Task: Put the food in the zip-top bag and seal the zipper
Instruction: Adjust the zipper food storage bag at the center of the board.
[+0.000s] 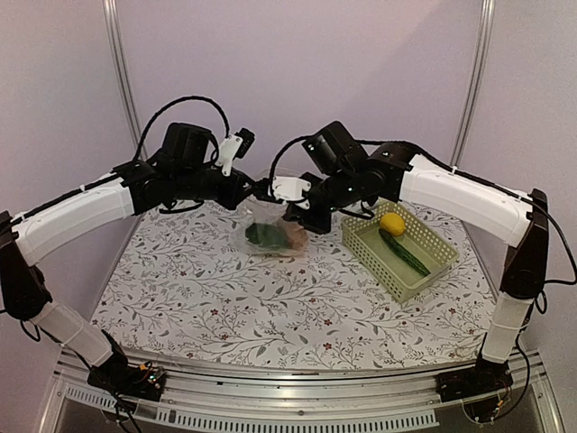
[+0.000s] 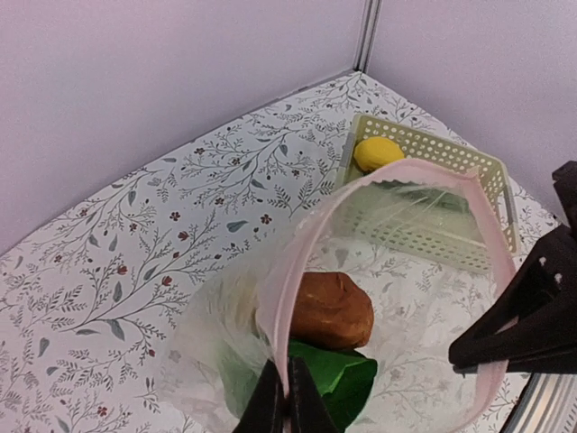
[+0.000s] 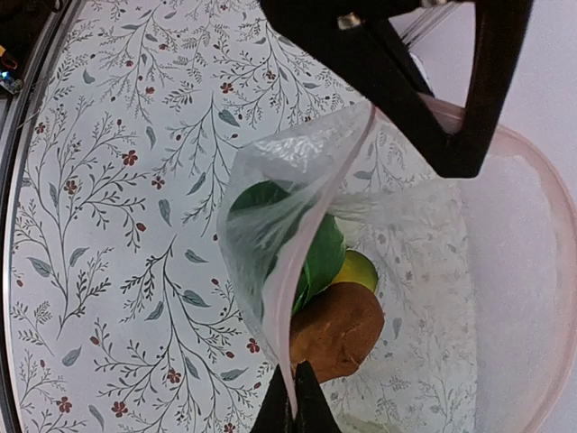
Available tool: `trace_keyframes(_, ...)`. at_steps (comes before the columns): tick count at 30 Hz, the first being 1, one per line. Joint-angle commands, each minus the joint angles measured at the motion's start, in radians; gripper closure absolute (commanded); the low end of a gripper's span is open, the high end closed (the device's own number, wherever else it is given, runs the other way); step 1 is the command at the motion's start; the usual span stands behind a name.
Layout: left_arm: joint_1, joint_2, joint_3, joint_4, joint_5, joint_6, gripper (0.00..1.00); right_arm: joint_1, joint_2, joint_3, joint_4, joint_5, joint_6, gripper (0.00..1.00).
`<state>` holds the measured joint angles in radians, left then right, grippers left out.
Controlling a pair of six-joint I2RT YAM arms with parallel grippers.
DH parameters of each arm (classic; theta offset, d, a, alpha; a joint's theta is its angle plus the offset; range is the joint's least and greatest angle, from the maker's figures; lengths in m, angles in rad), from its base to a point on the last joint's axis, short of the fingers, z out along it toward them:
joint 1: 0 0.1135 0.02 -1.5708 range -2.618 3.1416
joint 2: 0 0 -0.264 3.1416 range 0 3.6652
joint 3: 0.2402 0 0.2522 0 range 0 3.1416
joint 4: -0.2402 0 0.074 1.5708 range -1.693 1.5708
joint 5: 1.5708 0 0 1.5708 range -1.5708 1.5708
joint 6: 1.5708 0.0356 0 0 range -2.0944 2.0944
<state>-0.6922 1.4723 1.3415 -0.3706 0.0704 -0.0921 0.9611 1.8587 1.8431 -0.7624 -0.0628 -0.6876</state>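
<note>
The clear zip-top bag (image 1: 270,231) rests on the table with its mouth held wide between my two grippers. My left gripper (image 2: 287,399) is shut on the pale pink zipper (image 2: 305,248) at one end of the mouth. At the other end, my right gripper (image 3: 296,401) pinches the same pink strip (image 3: 317,257). Inside the bag lie a reddish-brown round piece (image 2: 331,309), a leafy green vegetable (image 2: 341,379) and a yellow fruit (image 3: 358,269). More food stays outside the bag: a yellow fruit (image 1: 392,223) and a dark green cucumber (image 1: 405,253).
The pale green lattice basket (image 1: 439,236) stands at the right of the floral table, holding the yellow fruit and cucumber. Purple walls close the back and sides. Both arms meet over the table's far middle.
</note>
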Motion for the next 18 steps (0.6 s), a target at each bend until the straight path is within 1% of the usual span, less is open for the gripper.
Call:
trace_keyframes(1,0.01,-0.031,0.0,0.003,-0.047,0.017,1.0,0.001,-0.075,0.055,0.049,0.019,-0.028,1.0)
trace_keyframes(6,0.011,-0.045,-0.008,0.024,-0.029,0.013,1.0,0.001,-0.035,0.048,-0.008,0.006,-0.028,1.0)
trace_keyframes(9,0.009,-0.087,-0.015,0.06,-0.003,0.002,1.0,0.001,-0.022,0.083,-0.028,-0.006,-0.012,1.0)
trace_keyframes(11,0.011,-0.155,-0.086,0.153,0.015,-0.011,1.0,0.001,-0.042,0.105,-0.013,-0.024,-0.013,1.0)
trace_keyframes(13,0.027,-0.206,-0.163,0.264,-0.009,-0.025,1.0,0.001,-0.073,0.082,0.02,-0.029,-0.026,0.99)
trace_keyframes(14,0.034,-0.205,-0.169,0.26,-0.02,-0.02,1.0,0.001,-0.076,0.08,0.017,-0.022,-0.033,0.99)
trace_keyframes(15,0.038,-0.175,-0.147,0.222,-0.037,-0.007,1.0,0.001,-0.069,0.082,0.012,-0.012,-0.036,0.98)
trace_keyframes(16,0.039,-0.142,-0.113,0.177,-0.051,0.002,1.0,0.001,-0.056,0.082,0.004,-0.009,-0.035,0.95)
trace_keyframes(17,0.039,-0.115,-0.082,0.136,-0.044,0.002,1.0,0.001,-0.049,0.082,-0.003,-0.016,-0.034,0.9)
trace_keyframes(18,0.039,-0.096,-0.062,0.117,-0.028,-0.001,1.0,0.001,-0.046,0.083,-0.009,-0.029,-0.03,0.82)
